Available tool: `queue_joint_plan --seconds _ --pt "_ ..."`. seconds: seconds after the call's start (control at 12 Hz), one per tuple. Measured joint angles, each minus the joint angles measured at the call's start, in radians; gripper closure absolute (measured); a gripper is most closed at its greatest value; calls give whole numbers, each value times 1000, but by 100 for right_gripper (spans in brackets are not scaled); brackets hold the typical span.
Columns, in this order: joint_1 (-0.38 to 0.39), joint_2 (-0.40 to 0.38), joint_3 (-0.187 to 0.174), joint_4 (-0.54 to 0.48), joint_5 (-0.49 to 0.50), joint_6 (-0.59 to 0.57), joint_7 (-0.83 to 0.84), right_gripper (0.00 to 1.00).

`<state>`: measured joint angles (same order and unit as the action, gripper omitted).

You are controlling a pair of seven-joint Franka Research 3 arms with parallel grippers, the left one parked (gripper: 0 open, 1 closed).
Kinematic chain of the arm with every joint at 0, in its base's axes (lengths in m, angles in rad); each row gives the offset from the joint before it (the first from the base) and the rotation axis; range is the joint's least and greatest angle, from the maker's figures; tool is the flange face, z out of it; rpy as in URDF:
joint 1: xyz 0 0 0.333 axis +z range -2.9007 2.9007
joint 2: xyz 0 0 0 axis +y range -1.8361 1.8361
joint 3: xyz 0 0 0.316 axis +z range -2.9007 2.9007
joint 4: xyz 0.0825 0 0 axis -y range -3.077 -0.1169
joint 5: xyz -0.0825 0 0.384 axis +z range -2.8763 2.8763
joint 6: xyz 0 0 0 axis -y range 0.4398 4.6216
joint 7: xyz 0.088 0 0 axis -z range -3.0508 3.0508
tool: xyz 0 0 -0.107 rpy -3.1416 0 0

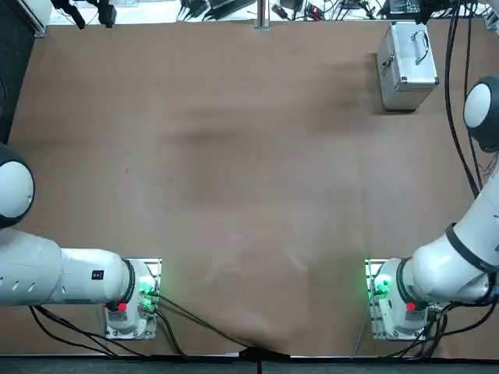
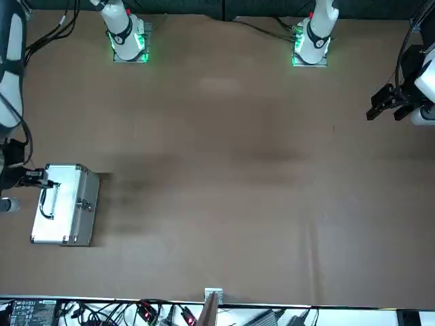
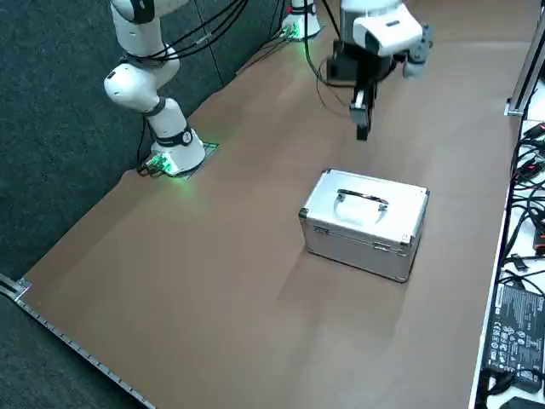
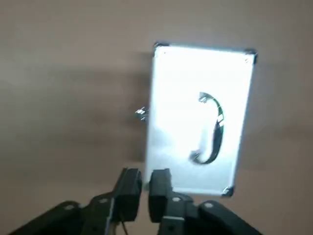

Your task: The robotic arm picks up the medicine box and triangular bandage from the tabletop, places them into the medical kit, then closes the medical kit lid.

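Note:
The medical kit (image 1: 405, 54) stands closed at the far right of the brown table, its silver ribbed sides showing in the right side view (image 3: 366, 223). The medical kit lid (image 3: 400, 203) lies flat on top, with its loop handle (image 4: 211, 128) at the middle. My right gripper (image 3: 362, 126) hangs pointing down above the table, a little to the robot's side of the kit and apart from it. Its fingers (image 4: 129, 188) stand almost together with nothing between them. The robotic arm (image 1: 456, 265) reaches up along the table's right side. The medicine box and triangular bandage are out of view.
Cables and electronic gear (image 3: 515, 332) line the far edge of the table beyond the kit. A small metal post (image 1: 262, 15) stands at the middle of that edge. The kit (image 2: 64, 204) sits close to the table's right side.

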<state>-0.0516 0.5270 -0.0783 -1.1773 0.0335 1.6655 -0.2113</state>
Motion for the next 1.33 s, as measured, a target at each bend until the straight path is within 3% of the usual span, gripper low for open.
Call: queue_joint_plan --seconds 0.08,0.42,0.5,0.58,0.67,1.33 --pt "19 -12 0 0 0 -32 36 83" --pt "83 -56 1 1 2 -132 132 39" --pt "106 -84 1 1 2 -158 137 16" --pt "117 -100 1 1 3 -166 137 4" --pt "130 -117 2 1 3 -170 137 0" --pt "187 -261 2 -26 3 -279 196 0"
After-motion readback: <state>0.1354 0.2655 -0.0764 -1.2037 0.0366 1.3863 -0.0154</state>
